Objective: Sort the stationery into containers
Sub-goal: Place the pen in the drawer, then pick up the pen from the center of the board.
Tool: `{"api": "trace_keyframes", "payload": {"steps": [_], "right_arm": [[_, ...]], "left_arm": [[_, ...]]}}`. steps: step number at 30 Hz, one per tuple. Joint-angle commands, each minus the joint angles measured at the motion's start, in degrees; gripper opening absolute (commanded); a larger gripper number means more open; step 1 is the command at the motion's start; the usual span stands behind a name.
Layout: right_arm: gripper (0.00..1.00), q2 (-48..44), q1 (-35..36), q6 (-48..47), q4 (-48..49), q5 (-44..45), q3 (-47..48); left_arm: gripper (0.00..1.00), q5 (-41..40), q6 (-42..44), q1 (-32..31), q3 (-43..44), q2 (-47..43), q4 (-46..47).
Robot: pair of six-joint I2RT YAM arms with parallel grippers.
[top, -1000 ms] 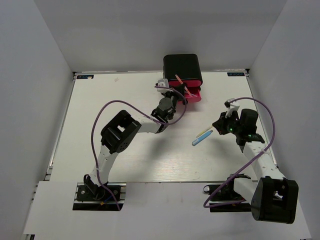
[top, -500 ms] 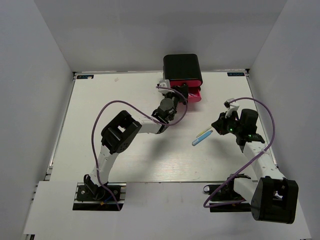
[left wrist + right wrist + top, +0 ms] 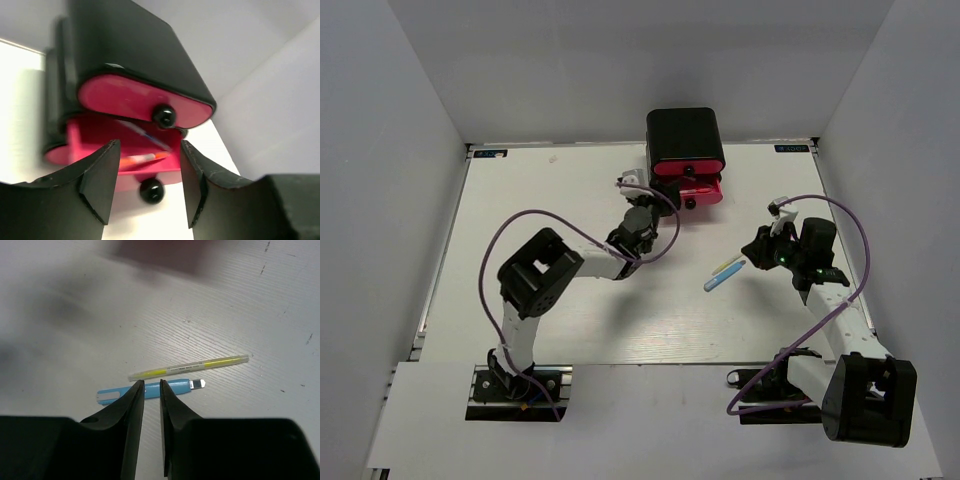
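Note:
The containers (image 3: 685,140) are a black box with pink drawers at the table's far side. Its lower drawer (image 3: 698,196) is pulled out. In the left wrist view that drawer (image 3: 95,137) holds an orange-red pen (image 3: 142,159) and a thin grey pen (image 3: 145,134). My left gripper (image 3: 149,145) stands open and empty just short of the drawer's black knob (image 3: 151,190); from above the left gripper (image 3: 646,198) is left of the drawers. A yellow pen (image 3: 190,368) and a light-blue marker (image 3: 172,387) lie side by side on the table. My right gripper (image 3: 151,382) hovers over the marker, its jaws a little apart and empty.
The upper drawer (image 3: 135,100) is shut, its knob (image 3: 164,115) facing me. From above, the yellow pen (image 3: 727,265) and the marker (image 3: 723,277) lie right of centre beside the right gripper (image 3: 753,252). White walls enclose the table (image 3: 520,260) on three sides.
My left gripper let the orange-red pen go into the open drawer, opened and drew back to the left. The right gripper's jaws parted slightly; that arm stayed put.

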Motion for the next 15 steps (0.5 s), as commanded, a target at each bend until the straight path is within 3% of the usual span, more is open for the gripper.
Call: {"api": "trace_keyframes", "payload": {"steps": [1, 4, 9, 11, 15], "right_arm": [[0.26, 0.03, -0.09, -0.25, -0.17, -0.75, 0.5], [0.26, 0.74, -0.09, -0.25, -0.35, -0.92, 0.85], [0.27, 1.97, -0.09, -0.51, -0.61, -1.01, 1.82], [0.29, 2.67, -0.09, -0.95, -1.22, 0.65, 2.78], [0.33, 5.57, -0.09, -5.94, -3.85, 5.66, 4.98]], "left_arm": [[0.61, -5.25, 2.69, 0.71, -5.24, -9.55, 2.57], [0.67, -10.26, 6.2, 0.71, -7.97, -14.12, 0.2], [0.67, -10.89, 9.11, 1.24, -11.13, -18.17, -0.42], [0.61, -9.94, 9.11, 1.24, -13.41, -21.76, -3.31], [0.51, -3.36, 1.05, 1.24, -16.15, -31.51, -21.99]]}}
